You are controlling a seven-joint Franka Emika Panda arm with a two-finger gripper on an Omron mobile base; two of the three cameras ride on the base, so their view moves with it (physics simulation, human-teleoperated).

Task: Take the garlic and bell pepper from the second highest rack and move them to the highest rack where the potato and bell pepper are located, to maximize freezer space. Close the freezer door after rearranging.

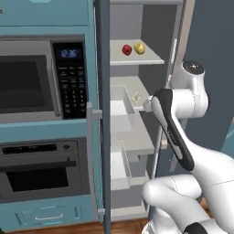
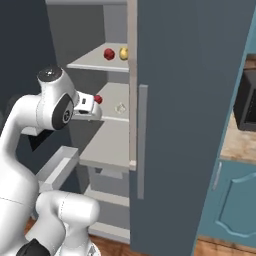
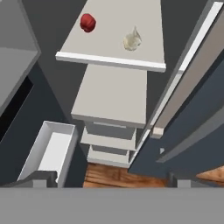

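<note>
On the second highest rack (image 3: 109, 61) lie a red bell pepper (image 3: 88, 22) and a pale garlic (image 3: 132, 40), a little apart. From the right base view the same bell pepper (image 2: 98, 99) and garlic (image 2: 120, 108) sit just beyond my white hand. The highest rack (image 1: 151, 59) carries another red bell pepper (image 1: 126, 49) beside a yellow potato (image 1: 139, 48). My gripper (image 3: 111, 178) hovers in front of and above the second rack, looking down on it. It is open, with its fingertips (image 3: 41, 178) far apart and nothing between them.
The dark freezer door (image 2: 190, 125) stands open on the right, close to my arm. A white drawer bin (image 3: 48, 151) juts out lower left, with lower shelves (image 3: 111, 142) and wooden floor beneath. A microwave (image 1: 41, 77) and oven (image 1: 43, 171) fill the teal cabinet on the left.
</note>
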